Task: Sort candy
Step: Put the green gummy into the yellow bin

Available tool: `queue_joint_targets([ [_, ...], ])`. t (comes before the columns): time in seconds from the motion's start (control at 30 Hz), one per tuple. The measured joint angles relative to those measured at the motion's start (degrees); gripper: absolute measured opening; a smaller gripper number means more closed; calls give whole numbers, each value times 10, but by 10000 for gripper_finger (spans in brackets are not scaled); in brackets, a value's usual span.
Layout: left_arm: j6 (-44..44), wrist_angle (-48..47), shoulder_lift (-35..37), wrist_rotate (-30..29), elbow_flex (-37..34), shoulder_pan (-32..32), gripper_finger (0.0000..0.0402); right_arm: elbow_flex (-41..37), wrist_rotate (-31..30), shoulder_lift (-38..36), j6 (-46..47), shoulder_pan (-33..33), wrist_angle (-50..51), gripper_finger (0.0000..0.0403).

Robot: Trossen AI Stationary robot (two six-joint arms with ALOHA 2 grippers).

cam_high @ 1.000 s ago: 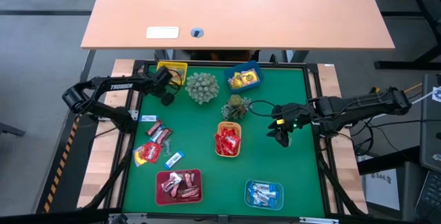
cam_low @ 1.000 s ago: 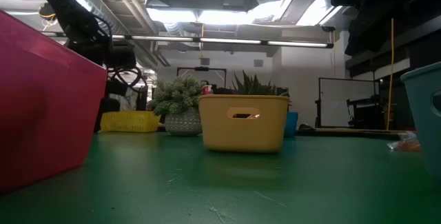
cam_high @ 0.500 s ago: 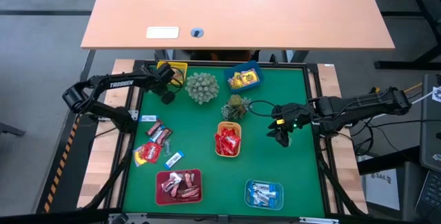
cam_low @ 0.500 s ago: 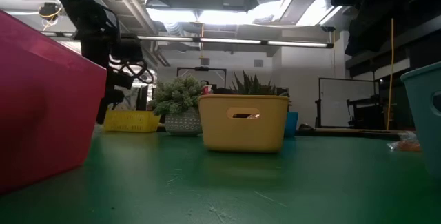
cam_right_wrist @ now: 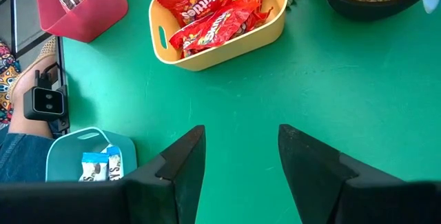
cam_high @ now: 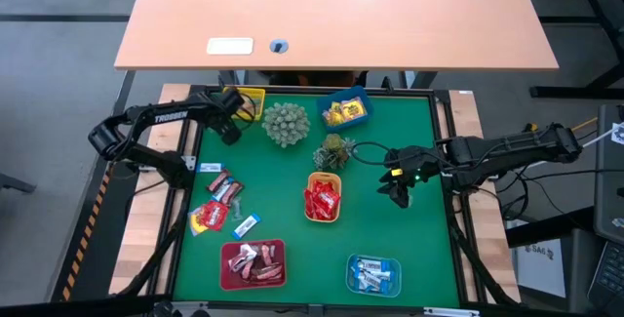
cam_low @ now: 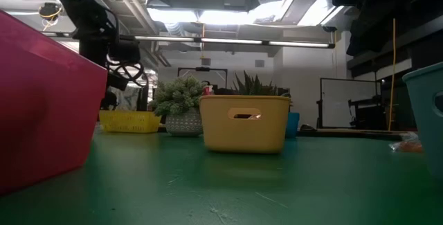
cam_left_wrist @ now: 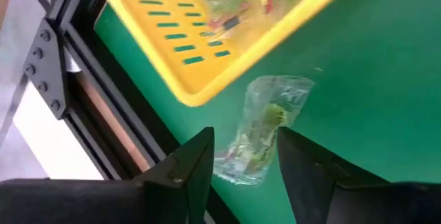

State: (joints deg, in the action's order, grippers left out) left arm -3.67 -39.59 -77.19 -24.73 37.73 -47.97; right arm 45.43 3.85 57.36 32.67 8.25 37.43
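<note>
Your left end effector stands open, holding nothing, above a pale green candy: probably light and crinkly, so pinch its middle.

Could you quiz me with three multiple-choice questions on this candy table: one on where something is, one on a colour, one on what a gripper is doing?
1. Where does the pale green candy lie?
A. inside the red tray
B. on the green mat beside the yellow slotted tray
C. inside the blue tray

2. What colour are the wrappers in the plain yellow tray mid-table?
A. red
B. blue-white
C. pale green

3. How is the left gripper?
A. shut on a plant
B. shut on a tray
C. open, holding nothing

Answers:
1 B, the left wrist view shows it on the mat just outside the tray's rim.
2 A, the right wrist view shows red packets there.
3 C, its fingers stand apart above the candy.
</note>
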Motion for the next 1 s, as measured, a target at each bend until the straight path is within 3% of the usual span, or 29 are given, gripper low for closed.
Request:
queue_joint_targets([
  [0.23,-14,24,0,76,-20,-35,148,0,0,0,0,0,0,182],
  [0.5,-35,43,0,94,-33,-38,148,0,0,0,0,0,0,182],
  [0.6,-43,43,0,131,-33,-38,144,0,0,0,0,0,0,182],
  [0.73,-59,43,0,186,-33,-38,122,0,0,0,0,0,0,182],
  [1.0,-59,43,0,195,-33,-26,59,0,0,0,0,0,0,182],
])
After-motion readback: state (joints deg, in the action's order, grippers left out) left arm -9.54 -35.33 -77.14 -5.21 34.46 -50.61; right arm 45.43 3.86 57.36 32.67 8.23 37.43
